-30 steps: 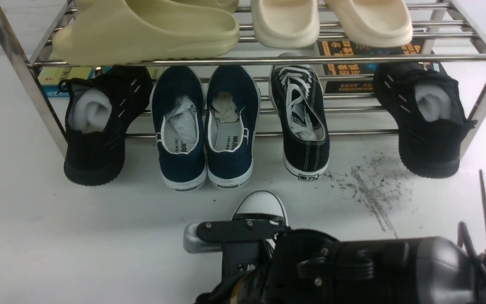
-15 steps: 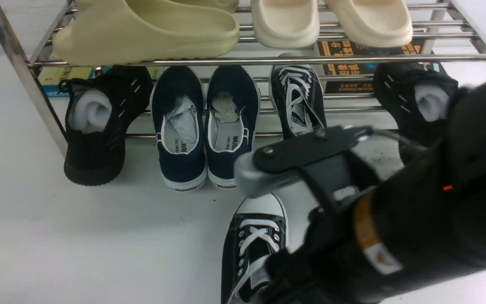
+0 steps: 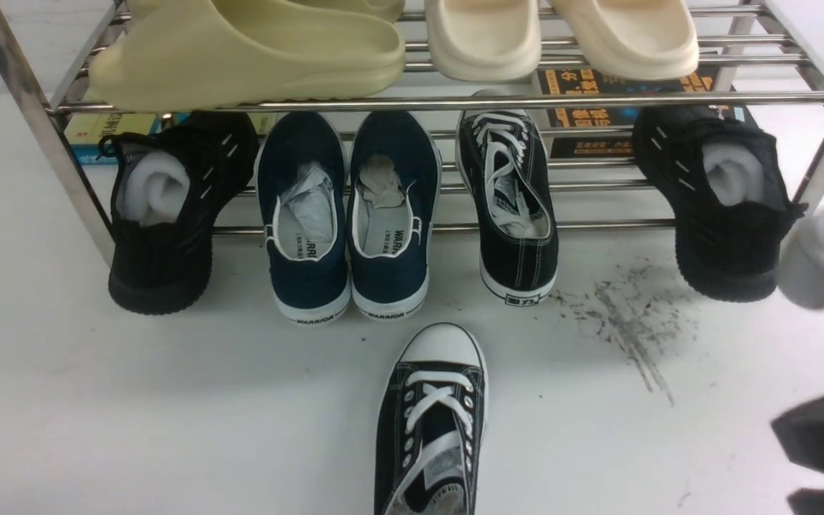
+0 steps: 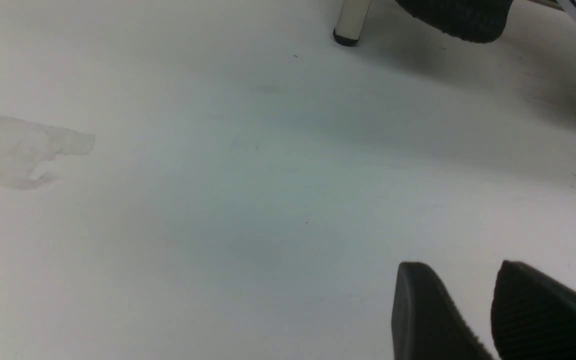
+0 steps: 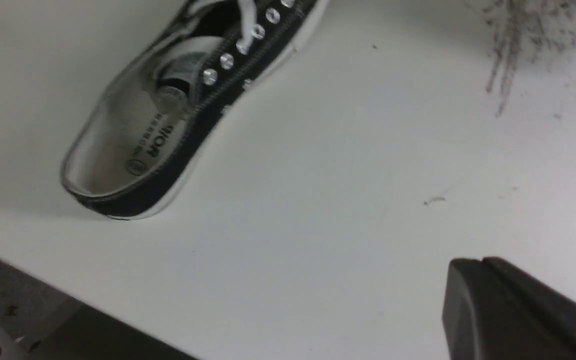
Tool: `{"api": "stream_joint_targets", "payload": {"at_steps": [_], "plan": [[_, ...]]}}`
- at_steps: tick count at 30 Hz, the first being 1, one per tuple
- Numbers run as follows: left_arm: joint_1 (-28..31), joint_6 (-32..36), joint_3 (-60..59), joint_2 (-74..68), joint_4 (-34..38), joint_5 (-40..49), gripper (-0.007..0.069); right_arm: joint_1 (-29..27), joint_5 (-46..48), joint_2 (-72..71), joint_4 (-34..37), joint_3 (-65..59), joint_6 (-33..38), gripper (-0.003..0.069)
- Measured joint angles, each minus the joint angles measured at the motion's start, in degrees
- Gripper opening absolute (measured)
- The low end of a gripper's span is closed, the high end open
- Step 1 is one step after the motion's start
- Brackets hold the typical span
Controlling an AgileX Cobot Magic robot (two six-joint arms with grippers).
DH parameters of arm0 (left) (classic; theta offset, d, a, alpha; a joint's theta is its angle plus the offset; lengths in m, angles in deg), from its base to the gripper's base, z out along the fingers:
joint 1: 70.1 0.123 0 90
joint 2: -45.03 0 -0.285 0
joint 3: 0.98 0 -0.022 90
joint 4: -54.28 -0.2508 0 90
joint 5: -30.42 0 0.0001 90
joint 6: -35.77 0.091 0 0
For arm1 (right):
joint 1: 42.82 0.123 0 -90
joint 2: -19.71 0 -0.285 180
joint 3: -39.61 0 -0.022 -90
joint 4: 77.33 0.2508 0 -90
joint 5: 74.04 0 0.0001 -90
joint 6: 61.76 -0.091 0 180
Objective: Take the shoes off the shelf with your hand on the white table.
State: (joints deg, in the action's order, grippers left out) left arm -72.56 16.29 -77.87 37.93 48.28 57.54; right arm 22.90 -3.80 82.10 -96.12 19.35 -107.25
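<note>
My right claw (image 5: 483, 262) is pressed shut with nothing in it, over the white tabletop (image 3: 133, 400) near the dark scuff streaks (image 3: 626, 322). My left claw (image 4: 468, 280) stands narrowly parted and empty above bare tabletop. 1 black canvas sneaker (image 3: 430, 422) lies flat on the tabletop, toe toward the shelf (image 3: 455, 102). The second sneaker (image 3: 508, 200) sits on the lower tier, between the 2 navy slip-ons (image 3: 347, 214) and a black knit shoe (image 3: 723, 200).
</note>
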Motion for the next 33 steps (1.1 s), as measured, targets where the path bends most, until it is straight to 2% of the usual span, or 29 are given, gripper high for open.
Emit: {"api": "stream_joint_targets", "payload": {"at_steps": [5,9,13,17,19,23,29,33], "plan": [[0.0,0.0,0.0,0.0,0.0,0.0,0.0239,-1.3,-9.4,-0.8,-5.3,-6.1,-9.1,-0.0013],[0.0,0.0,0.0,0.0,0.0,0.0,0.0239,-5.7,-13.6,3.8,-5.9,-3.6,-10.4,0.0],[0.0,0.0,0.0,0.0,0.0,0.0,0.0239,-11.5,-14.4,11.0,-4.0,2.1,-5.7,0.0029],[0.0,0.0,0.0,0.0,0.0,0.0,0.0239,-18.3,-17.3,20.8,2.3,9.1,2.3,0.0085],[0.0,0.0,0.0,0.0,0.0,0.0,0.0239,-19.9,-18.7,23.9,4.2,10.8,4.5,0.0104],[0.0,0.0,0.0,0.0,0.0,0.0,0.0239,-26.1,-21.7,35.1,9.9,19.7,10.4,0.0204],[0.0,0.0,0.0,0.0,0.0,0.0,0.0239,-28.4,-22.6,46.7,12.4,30.6,16.2,0.0335],[0.0,0.0,0.0,0.0,0.0,0.0,0.0239,-28.4,-23.4,52.6,11.9,35.8,17.7,0.0355]]}}
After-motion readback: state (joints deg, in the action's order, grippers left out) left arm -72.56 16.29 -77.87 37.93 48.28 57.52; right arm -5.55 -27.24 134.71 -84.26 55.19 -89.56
